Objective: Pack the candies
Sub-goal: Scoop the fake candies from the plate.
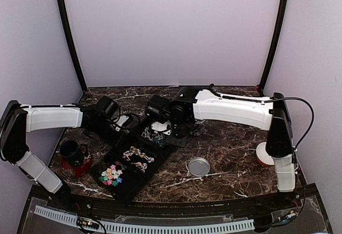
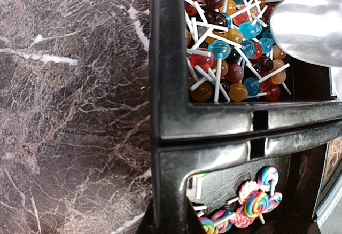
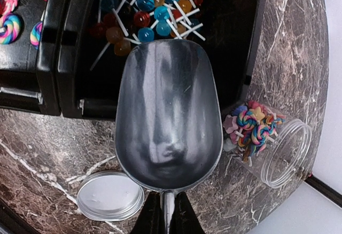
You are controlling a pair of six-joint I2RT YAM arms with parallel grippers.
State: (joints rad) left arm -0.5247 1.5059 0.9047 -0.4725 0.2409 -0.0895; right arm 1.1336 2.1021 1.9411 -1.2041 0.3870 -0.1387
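Note:
The candies [image 1: 111, 175], tiny sweets in mixed colours, lie in the near compartment of a black tray [image 1: 125, 191]. Swirl lollipops [image 1: 138, 156] fill the middle compartment and ball lollipops [image 3: 144, 15] the far one. My right gripper [image 3: 166, 204] is shut on the handle of an empty metal scoop [image 3: 165, 111], which hovers at the edge of the ball lollipop compartment. A glass jar [image 3: 272, 143] lies on its side to the scoop's right, holding some small sweets and swirl lollipops. My left gripper [image 2: 179, 220] is shut on the tray's side wall [image 2: 171, 138].
The jar's metal lid [image 1: 199, 166] lies on the marble table to the right of the tray; it also shows in the right wrist view [image 3: 109, 195]. A dark mug [image 1: 72, 153] on a red saucer stands at the left. A white and orange object [image 1: 262, 154] sits by the right arm.

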